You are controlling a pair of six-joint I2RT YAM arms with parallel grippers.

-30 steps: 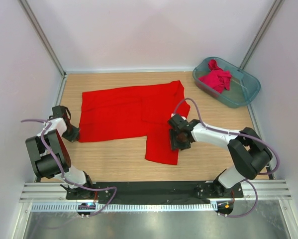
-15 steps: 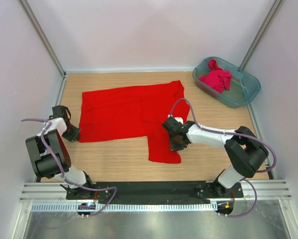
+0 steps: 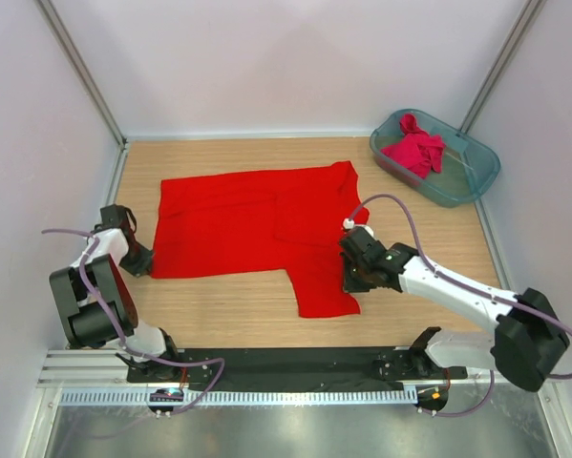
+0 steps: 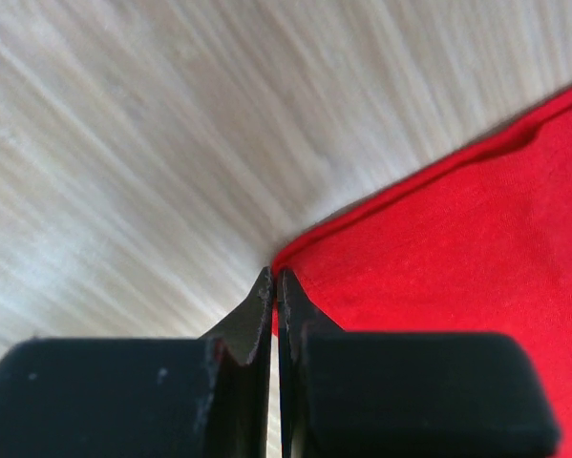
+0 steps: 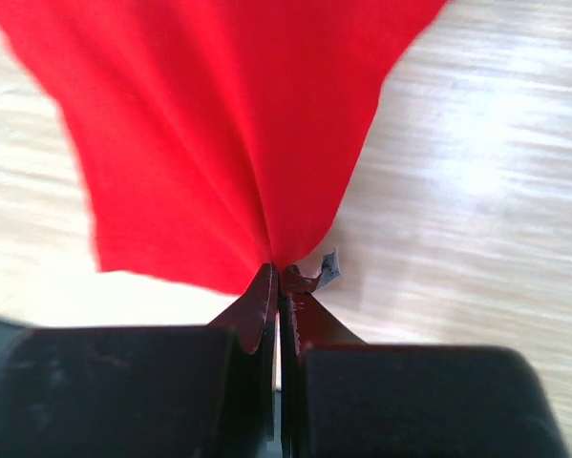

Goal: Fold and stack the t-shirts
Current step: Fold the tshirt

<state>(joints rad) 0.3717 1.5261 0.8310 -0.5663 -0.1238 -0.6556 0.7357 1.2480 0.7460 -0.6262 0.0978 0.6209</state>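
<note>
The bright red t-shirt (image 3: 247,219) lies spread across the wooden table, one flap reaching toward the near edge. My left gripper (image 3: 144,260) is shut on its lower left corner; the left wrist view shows the red t-shirt's corner (image 4: 438,267) running into the left gripper (image 4: 276,279). My right gripper (image 3: 355,278) is shut on the right edge of the flap. In the right wrist view the red cloth (image 5: 228,124) fans out taut from the right gripper (image 5: 279,272), a small white label (image 5: 329,266) beside it. The crimson-pink t-shirt (image 3: 415,150) lies crumpled in the tub.
A translucent teal tub (image 3: 469,183) stands at the back right corner. White walls enclose the table on three sides. A black rail (image 3: 286,363) with both arm bases runs along the near edge. Bare wood (image 3: 219,301) shows between the shirt and the rail.
My right gripper has closed on the flap's edge and moved up, lifting the edge with it. The left arm has stayed put.
</note>
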